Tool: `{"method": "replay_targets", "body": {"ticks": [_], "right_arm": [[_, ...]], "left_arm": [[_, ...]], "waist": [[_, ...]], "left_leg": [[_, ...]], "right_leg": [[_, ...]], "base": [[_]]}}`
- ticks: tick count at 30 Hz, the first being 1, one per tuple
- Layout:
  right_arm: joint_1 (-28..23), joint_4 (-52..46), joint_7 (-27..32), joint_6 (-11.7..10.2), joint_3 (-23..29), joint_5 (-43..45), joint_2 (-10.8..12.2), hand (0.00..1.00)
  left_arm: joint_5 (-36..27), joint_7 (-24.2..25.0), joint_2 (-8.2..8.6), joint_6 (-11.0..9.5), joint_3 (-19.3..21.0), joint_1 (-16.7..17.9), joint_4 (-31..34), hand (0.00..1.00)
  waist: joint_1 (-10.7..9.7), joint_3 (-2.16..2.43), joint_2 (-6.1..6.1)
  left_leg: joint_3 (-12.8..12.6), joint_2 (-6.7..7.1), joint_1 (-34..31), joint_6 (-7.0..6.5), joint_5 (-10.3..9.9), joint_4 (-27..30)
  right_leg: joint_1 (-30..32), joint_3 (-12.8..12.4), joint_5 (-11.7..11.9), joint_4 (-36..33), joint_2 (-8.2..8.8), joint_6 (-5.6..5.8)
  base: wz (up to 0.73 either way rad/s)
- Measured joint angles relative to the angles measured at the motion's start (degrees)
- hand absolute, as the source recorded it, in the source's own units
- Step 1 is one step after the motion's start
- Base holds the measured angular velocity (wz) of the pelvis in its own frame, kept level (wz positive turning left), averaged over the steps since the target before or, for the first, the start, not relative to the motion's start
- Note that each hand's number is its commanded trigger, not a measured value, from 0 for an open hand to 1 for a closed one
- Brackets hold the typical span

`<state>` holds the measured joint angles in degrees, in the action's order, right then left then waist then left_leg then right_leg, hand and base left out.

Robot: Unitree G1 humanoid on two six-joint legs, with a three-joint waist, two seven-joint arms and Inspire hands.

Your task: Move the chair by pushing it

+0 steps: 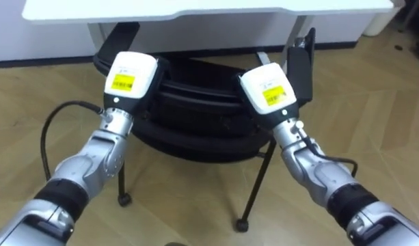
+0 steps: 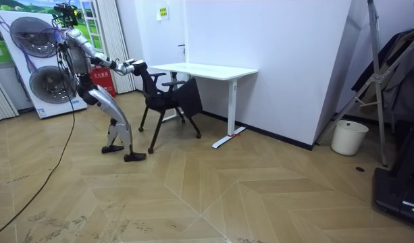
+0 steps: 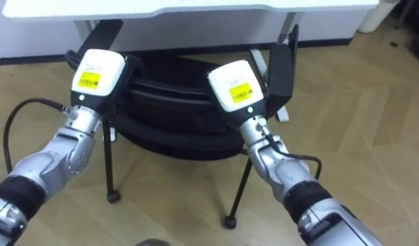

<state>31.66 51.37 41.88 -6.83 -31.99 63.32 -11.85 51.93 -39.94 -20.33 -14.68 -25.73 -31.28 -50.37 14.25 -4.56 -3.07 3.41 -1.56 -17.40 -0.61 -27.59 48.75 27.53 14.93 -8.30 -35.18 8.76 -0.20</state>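
Observation:
A black chair (image 1: 195, 116) on thin metal legs stands in front of me, its backrest toward me and its seat partly under the white desk (image 1: 195, 10). My left hand (image 1: 130, 78) rests on the left end of the backrest's top edge. My right hand (image 1: 269, 87) rests on the right end, beside the black armrest (image 1: 299, 65). Both hands show their white backs with yellow labels. In the room view I stand leaning forward at the chair (image 2: 167, 98), arms stretched out to it, with the desk (image 2: 207, 69) beyond.
The desk's white leg and foot (image 2: 231, 111) stand right of the chair. A white bin (image 2: 348, 137) sits by the wall further right. Large fans (image 2: 41, 61) stand behind me. Open wooden floor (image 2: 227, 189) lies around.

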Motion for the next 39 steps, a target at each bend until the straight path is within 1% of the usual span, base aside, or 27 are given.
{"method": "replay_targets", "body": {"ticks": [1, 2, 4, 7, 9, 10, 12, 17, 18, 21, 22, 23, 24, 25, 26, 27, 28, 29, 30, 31, 32, 33, 34, 35, 36, 37, 39], "right_arm": [[0.2, -0.2, -0.7, -0.1, 0.0, 0.0, 0.0, 1.0], [0.5, -0.2, -1.0, -0.2, 0.0, 0.0, 0.0, 1.0], [1.5, -0.3, -1.9, -0.7, 0.0, 0.0, -0.3, 1.0], [2.8, -0.4, -3.3, -1.5, -0.4, 0.1, -0.3, 1.0], [3.3, -0.3, -3.5, -1.9, -0.6, 0.1, -0.3, 1.0], [3.2, -0.3, -3.6, -2.0, -0.7, 0.2, -0.4, 1.0], [3.1, -0.7, -3.9, -2.0, -0.7, 0.8, -0.5, 1.0], [1.9, -3.2, -6.0, -2.4, -0.4, 1.9, -1.1, 1.0], [1.5, -3.8, -6.6, -2.5, -0.1, 2.0, -1.1, 1.0], [-0.3, -5.5, -7.2, -2.5, 0.2, 2.0, -1.3, 1.0], [-1.3, -6.2, -7.5, -2.4, 0.2, 2.0, -1.4, 1.0], [-1.7, -6.5, -7.5, -2.4, 0.2, 2.2, -1.5, 1.0], [-2.6, -6.7, -7.6, -2.6, 0.4, 2.5, -1.5, 1.0], [-3.3, -6.5, -7.8, -3.1, 0.4, 2.5, -1.6, 1.0], [-3.9, -6.5, -7.9, -3.2, 0.4, 2.5, -1.6, 1.0], [-5.0, -6.7, -7.8, -3.5, 0.4, 2.5, -1.7, 1.0], [-5.3, -6.7, -7.6, -3.8, 0.4, 2.5, -1.9, 1.0], [-5.4, -6.7, -7.6, -3.9, 0.4, 2.5, -2.1, 1.0], [-5.4, -6.6, -7.6, -4.4, 0.5, 2.5, -2.6, 1.0], [-5.5, -6.5, -7.4, -4.7, 0.7, 2.4, -2.7, 1.0], [-5.7, -6.5, -7.4, -5.0, 0.8, 2.4, -3.1, 1.0], [-6.0, -6.6, -7.2, -5.2, 0.8, 2.4, -4.0, 1.0], [-6.0, -6.8, -7.0, -5.7, 0.8, 2.8, -5.1, 1.0], [-6.1, -6.9, -7.0, -5.8, 0.8, 3.2, -5.6, 1.0], [-6.1, -7.4, -6.8, -5.8, 0.8, 3.8, -5.9, 1.0], [-6.0, -7.7, -6.4, -5.8, 0.9, 4.2, -5.8, 1.0], [-6.0, -7.7, -6.1, -5.9, 1.3, 4.6, -5.6, 1.0]], "left_arm": [[-0.2, 0.1, 0.04, 0.1, 0.2, 0.2, 0.0, 1.0], [-0.3, 0.1, -0.04, 0.1, 0.4, 0.2, 0.1, 1.0], [-0.6, 0.5, -0.06, 0.7, 0.9, 0.5, 1.1, 1.0], [-0.6, 0.4, -0.27, 2.5, 2.3, 2.8, 4.4, 1.0], [-0.7, 0.4, -0.42, 3.4, 2.7, 3.9, 6.0, 1.0], [-0.6, 0.4, -0.44, 3.8, 2.8, 4.6, 6.8, 1.0], [-0.6, 0.2, -0.43, 4.5, 2.9, 5.5, 7.7, 1.0], [-0.5, 0.1, -0.52, 5.5, 3.1, 7.5, 10.1, 1.0], [-0.4, 0.2, -0.61, 5.7, 3.2, 7.9, 10.7, 1.0], [0.0, 0.1, -0.68, 6.0, 3.1, 9.2, 11.7, 1.0], [0.0, 0.2, -0.66, 6.0, 3.0, 9.9, 11.9, 1.0], [0.0, 0.4, -0.61, 6.0, 3.0, 10.3, 12.1, 1.0], [0.0, 0.7, -0.51, 6.0, 3.0, 10.9, 12.2, 1.0], [0.0, 0.9, -0.32, 6.0, 2.5, 11.5, 12.1, 1.0], [-0.1, 1.0, -0.13, 6.0, 2.3, 12.0, 12.0, 1.0], [-0.1, 1.2, 0.22, 6.1, 2.1, 12.9, 12.2, 1.0], [-0.1, 1.2, 0.41, 6.1, 2.2, 13.3, 12.3, 1.0], [-0.1, 1.2, 0.59, 6.0, 2.1, 13.4, 12.2, 1.0], [-0.1, 1.3, 1.18, 6.1, 2.0, 13.3, 12.2, 1.0], [0.0, 1.3, 1.73, 6.4, 1.6, 13.3, 12.2, 1.0], [0.0, 1.3, 2.0, 6.6, 1.3, 13.3, 12.2, 1.0], [0.0, 1.3, 2.66, 6.9, 1.0, 13.4, 12.2, 1.0], [0.0, 1.3, 3.3, 6.9, 1.1, 13.8, 12.2, 1.0], [0.0, 1.2, 3.61, 6.9, 1.2, 14.2, 12.3, 1.0], [-0.5, 1.0, 3.8, 6.8, 1.3, 14.4, 12.4, 1.0], [-0.6, 0.8, 3.65, 6.8, 1.4, 14.3, 12.6, 1.0], [-0.6, 0.6, 3.3, 6.7, 1.4, 14.2, 12.8, 1.0]], "waist": [[0.1, 0.53, 0.94], [0.1, 0.65, 1.01], [-0.8, 0.73, 0.66], [-0.2, 0.73, 0.56], [0.0, 0.73, 0.28], [0.1, 0.74, -0.14], [0.0, 0.79, -0.22], [-1.1, 0.86, -0.26], [-1.2, 0.89, -0.24], [-1.2, 0.99, -0.11], [-1.4, 1.4, 0.34], [-1.5, 1.56, 0.61], [-1.7, 1.73, 0.84], [-1.8, 1.77, 1.22], [-1.9, 1.87, 1.44], [-2.2, 2.17, 1.61], [-2.9, 2.18, 1.61], [-3.1, 2.17, 1.6], [-4.1, 2.01, 1.33], [-4.8, 1.85, 1.21], [-5.2, 1.69, 0.87], [-5.2, 1.75, 0.7], [-4.3, 1.79, 0.88], [-3.9, 2.0, 1.14], [-4.0, 2.3, 1.8], [-4.3, 2.33, 1.79], [-4.4, 2.39, 1.8]], "left_leg": [[0.8, -1.03, 0.1, 1.38, -1.4, 1.2], [0.8, -1.78, 0.1, 1.94, -1.7, 1.3], [0.5, -3.43, 0.6, 3.75, -2.1, 0.6], [-0.1, -4.79, 2.3, 5.2, -2.0, -2.5], [-0.2, -4.99, 3.2, 5.79, -1.7, -3.9], [-0.5, -4.83, 4.1, 5.98, -1.6, -5.0], [-0.5, -4.8, 4.9, 6.1, -1.5, -5.8], [-0.6, -4.83, 6.0, 6.04, -1.7, -6.5], [-0.5, -5.06, 6.4, 6.09, -1.9, -6.5], [0.0, -5.88, 8.1, 6.74, -2.4, -6.5], [-0.1, -6.36, 8.3, 6.85, -2.4, -5.1], [-0.3, -6.59, 8.1, 6.79, -2.4, -3.5], [-0.2, -6.82, 7.2, 5.86, -1.2, 1.0], [-0.2, -7.03, 6.1, 5.25, 0.7, 5.6], [-0.2, -7.15, 5.7, 5.28, 1.7, 7.6], [-0.3, -7.08, 4.8, 5.25, 3.6, 11.0], [-0.3, -6.83, 3.8, 5.3, 5.3, 13.2], [-0.3, -6.63, 3.5, 5.27, 5.6, 13.7], [0.0, -6.57, 2.8, 5.09, 4.7, 13.2], [-0.5, -6.17, 1.5, 5.3, 3.7, 9.7], [-0.6, -5.45, 1.2, 5.38, 3.5, 7.2], [-1.0, -4.3, 0.9, 5.48, 3.6, 1.0], [-2.3, -3.57, 0.8, 5.33, 4.8, -3.6], [-3.5, -3.52, 1.0, 5.09, 4.9, -4.1], [-5.1, -3.44, 0.9, 4.06, 5.1, -5.0], [-5.8, -2.94, 0.8, 3.26, 5.6, -5.9], [-6.6, -2.68, 0.8, 2.8, 6.1, -6.9]], "right_leg": [[-0.7, 0.7, 0.2, -0.8, -1.5, -0.43], [-0.7, 0.9, 0.2, -1.3, -2.03, -0.65], [-0.7, 0.2, 1.7, -2.8, -3.31, -3.35], [-0.9, 0.2, 0.5, -2.7, -4.58, -4.77], [-1.0, 0.1, 0.2, -2.9, -4.8, -5.72], [-1.0, -0.2, -0.3, -3.5, -4.72, -5.89], [-1.2, -0.4, -1.0, -3.9, -4.6, -5.92], [-1.8, -0.3, -2.6, -4.7, -4.71, -5.45], [-2.1, 0.0, -3.4, -4.9, -4.83, -4.88], [-3.6, 0.6, -5.0, -5.7, -5.35, -5.24], [-4.2, 1.0, -6.3, -6.4, -5.44, -5.63], [-4.5, 1.1, -6.8, -6.8, -5.42, -5.6], [-5.3, 0.9, -7.9, -7.8, -5.4, -5.56], [-6.6, 1.0, -9.0, -8.7, -5.35, -5.47], [-7.4, 1.0, -9.6, -9.2, -5.31, -5.43], [-8.1, 0.9, -10.8, -10.2, -4.9, -5.19], [-8.5, 0.5, -11.5, -10.8, -4.63, -5.1], [-8.6, 0.0, -11.6, -11.0, -4.66, -5.13], [-8.7, -0.9, -11.7, -11.0, -4.58, -5.05], [-8.5, -2.2, -11.7, -10.9, -4.58, -4.44], [-8.3, -3.4, -11.7, -10.9, -4.61, -4.07], [-7.8, -6.0, -11.2, -10.6, -4.82, -3.22], [-7.0, -8.5, -10.6, -10.5, -4.83, -2.18], [-6.3, -9.5, -10.2, -10.3, -4.85, -1.62], [-5.7, -10.3, -9.1, -9.2, -4.9, -0.75], [-5.4, -10.2, -7.6, -7.9, -4.77, 0.0], [-5.5, -10.2, -6.3, -5.9, -4.54, 0.29]], "base": [[0.38], [0.45], [0.48], [-0.05], [-0.04], [-0.06], [-0.02], [0.03], [0.04], [0.08], [0.13], [0.13], [0.1], [0.09], [0.1], [0.16], [0.17], [0.28], [0.44], [0.45], [0.16], [-0.38], [-0.61], [-0.65], [-0.44], [-0.28], [-0.17]]}}
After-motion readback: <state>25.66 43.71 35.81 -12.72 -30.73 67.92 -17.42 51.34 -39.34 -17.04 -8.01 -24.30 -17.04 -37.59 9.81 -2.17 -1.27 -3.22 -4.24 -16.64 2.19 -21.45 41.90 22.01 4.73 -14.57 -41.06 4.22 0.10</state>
